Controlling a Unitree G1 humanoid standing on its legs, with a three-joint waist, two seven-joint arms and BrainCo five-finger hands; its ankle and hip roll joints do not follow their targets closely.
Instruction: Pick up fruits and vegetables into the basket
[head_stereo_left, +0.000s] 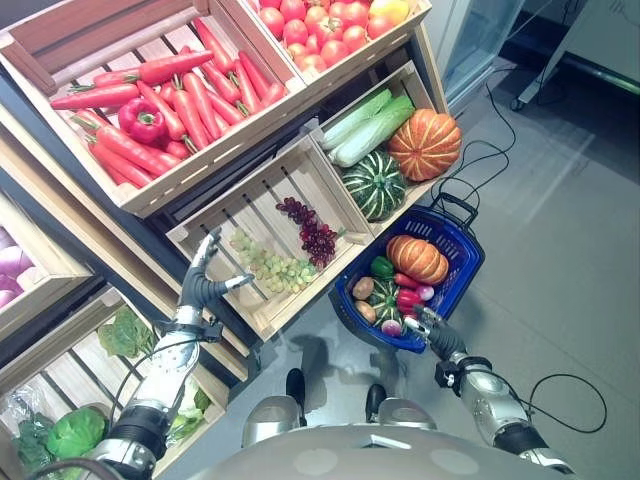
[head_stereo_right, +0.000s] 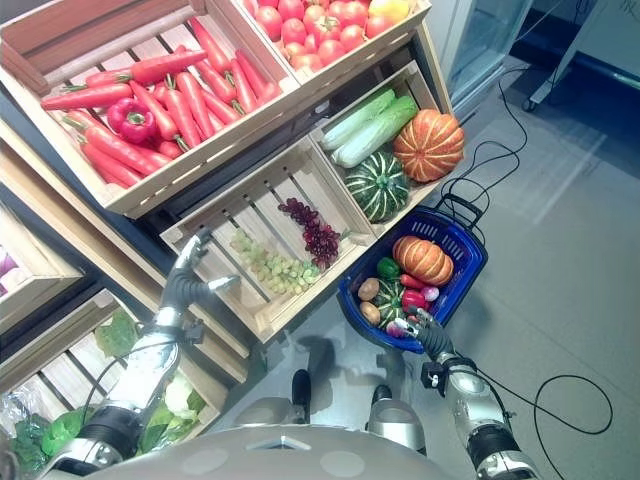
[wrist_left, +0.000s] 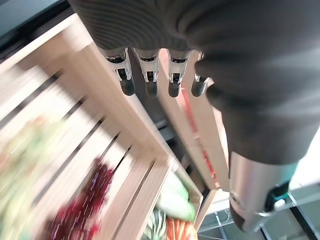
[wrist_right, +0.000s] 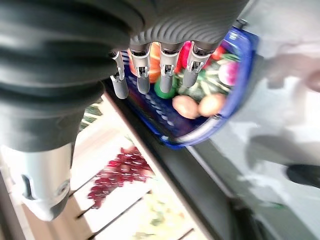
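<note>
Broadly, wooden crates stacked on a slant: upper crate (head_stereo_left: 40, 55) of carrots (head_stereo_left: 190, 100) with one red pepper (head_stereo_left: 142, 120), neighbouring crate of tomatoes (head_stereo_left: 320, 30), lower slatted crate (head_stereo_left: 300, 165) holding green grapes (head_stereo_left: 272, 265) and purple grapes (head_stereo_left: 312, 238), and beside it a compartment with pale cabbages (head_stereo_left: 365, 125), an orange pumpkin (head_stereo_left: 425, 143) and a striped green squash (head_stereo_left: 373, 185).

Next in size, blue basket (head_stereo_left: 462, 262) on the floor, touching the front corner of the grape crate, already carrying a smaller orange pumpkin (head_stereo_left: 416, 258), a small green squash, potatoes (wrist_right: 186, 106) and red and pink pieces.

Then the left hand (head_stereo_left: 200, 272), raised at the near rim of the grape crate, fingers straight and spread, thumb held out toward the green grapes, empty. Right hand (head_stereo_left: 425, 325) at the basket's near rim, fingers (wrist_right: 165, 75) hanging relaxed in a row over the load, gripping nothing.

Likely risks: fingertips catching the crate's front board on the reach in; soft green grapes crushed or shedding loose berries if pinched hard instead of lifted by the stem; bunch snagging the divider on the way across; right hand nudging the light basket off its spot.

Open room: bare slats around both bunches, bare floor right of the basket, little spare space left in the basket's top layer.
</note>
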